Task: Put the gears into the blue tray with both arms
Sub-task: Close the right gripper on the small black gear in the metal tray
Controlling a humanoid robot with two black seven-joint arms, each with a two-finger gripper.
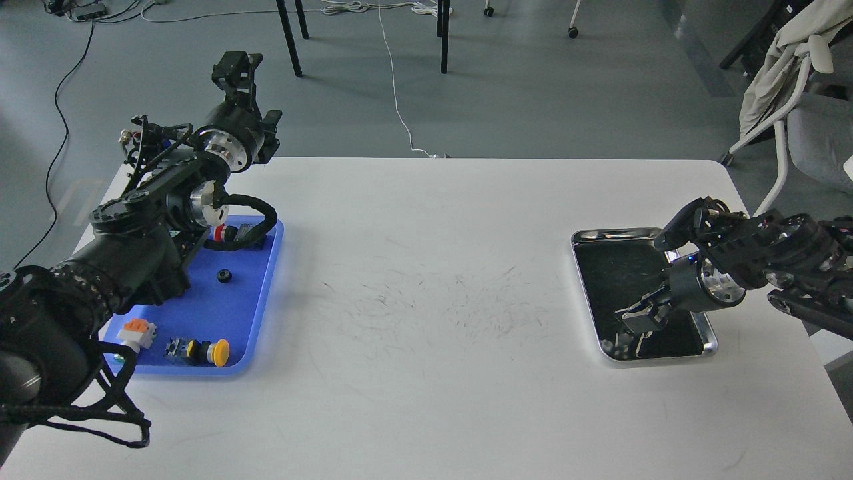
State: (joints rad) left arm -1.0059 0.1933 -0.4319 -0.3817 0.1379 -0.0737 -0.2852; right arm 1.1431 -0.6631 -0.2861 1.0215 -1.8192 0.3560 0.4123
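Observation:
One small black gear (pixel 224 275) lies in the middle of the blue tray (pixel 248 313) at the table's left side. My left arm reaches over the tray's back part, and its gripper (pixel 233 69) is raised above the table's far left edge, well away from the gear; its fingers cannot be told apart. My right gripper (pixel 632 321) hangs low over the front part of the silver tray (pixel 620 234), dark against the dark tray floor. Whether anything sits between its fingers is not visible. No other gear shows.
In the blue tray also lie a yellow push-button (pixel 212 351), an orange-and-white connector (pixel 136 331) and a red-ended switch (pixel 222 233) half under my left arm's cable. Chair legs and floor cables lie beyond the table's far edge.

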